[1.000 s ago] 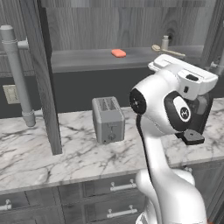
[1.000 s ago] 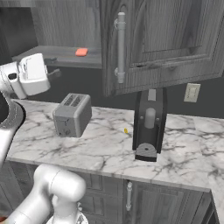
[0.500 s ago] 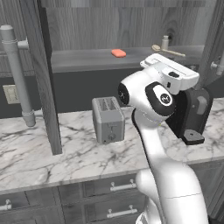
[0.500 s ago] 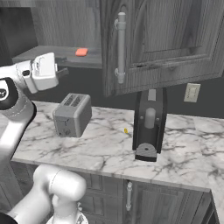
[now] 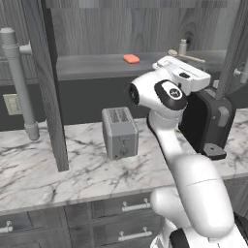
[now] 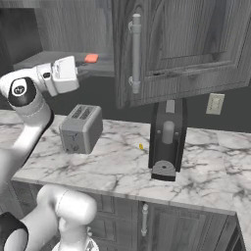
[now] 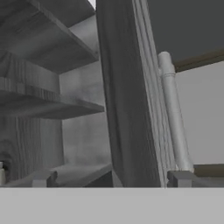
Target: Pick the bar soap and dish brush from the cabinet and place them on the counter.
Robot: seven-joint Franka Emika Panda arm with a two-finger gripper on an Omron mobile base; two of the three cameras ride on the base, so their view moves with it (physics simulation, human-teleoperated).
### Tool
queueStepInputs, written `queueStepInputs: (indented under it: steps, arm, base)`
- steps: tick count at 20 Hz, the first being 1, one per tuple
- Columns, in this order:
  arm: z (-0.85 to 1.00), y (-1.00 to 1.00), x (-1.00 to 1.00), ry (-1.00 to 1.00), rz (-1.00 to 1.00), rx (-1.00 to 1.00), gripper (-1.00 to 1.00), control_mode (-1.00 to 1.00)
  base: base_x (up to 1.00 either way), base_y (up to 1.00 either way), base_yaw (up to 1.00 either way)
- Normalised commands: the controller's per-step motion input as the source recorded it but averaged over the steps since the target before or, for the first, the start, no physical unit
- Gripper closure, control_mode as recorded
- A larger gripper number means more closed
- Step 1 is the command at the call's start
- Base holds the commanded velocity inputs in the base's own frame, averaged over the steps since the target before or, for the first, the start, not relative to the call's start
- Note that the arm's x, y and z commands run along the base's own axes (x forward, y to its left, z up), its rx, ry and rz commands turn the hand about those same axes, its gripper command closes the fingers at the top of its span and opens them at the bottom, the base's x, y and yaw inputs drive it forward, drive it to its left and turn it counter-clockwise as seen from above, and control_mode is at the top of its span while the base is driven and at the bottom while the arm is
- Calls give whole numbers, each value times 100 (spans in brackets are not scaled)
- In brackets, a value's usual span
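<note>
Over the last second my arm has swung up from beside the toaster (image 5: 119,131) toward the cabinet (image 5: 97,38). My claw (image 7: 111,178) stands wide open, empty. The bar soap (image 5: 131,58) and dish brush (image 5: 186,56) lie on its shelf; the counter (image 5: 72,174) awaits both.

A small flat orange-red bar soap (image 5: 131,58) lies on the grey shelf of the open dark grey wood-grain cabinet (image 5: 48,92), the slim tan dish brush (image 5: 185,56) lying well apart, above the white marble counter (image 5: 72,177).
</note>
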Motion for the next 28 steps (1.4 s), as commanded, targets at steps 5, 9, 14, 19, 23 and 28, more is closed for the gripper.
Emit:
queueStepInputs:
  steps: [5, 9, 14, 19, 23, 28]
  arm:
    - [0, -38, 28, 2, -2, 0, -100, -100]
    - [0, -45, 19, 1, -4, 0, -100, -100]
    - [-2, -52, 7, 0, -6, 0, -100, -100]
    - [-3, -58, 0, 0, -9, 0, -100, -100]
    - [-3, -60, -1, 0, -11, 0, -100, -100]
    - [-3, -70, -20, 0, -14, 1, -100, -100]
  base:
    - [0, 0, 0]
    - [0, 0, 0]
    - [0, 0, 0]
    - [0, 0, 0]
    - [0, 0, 0]
    - [0, 0, 0]
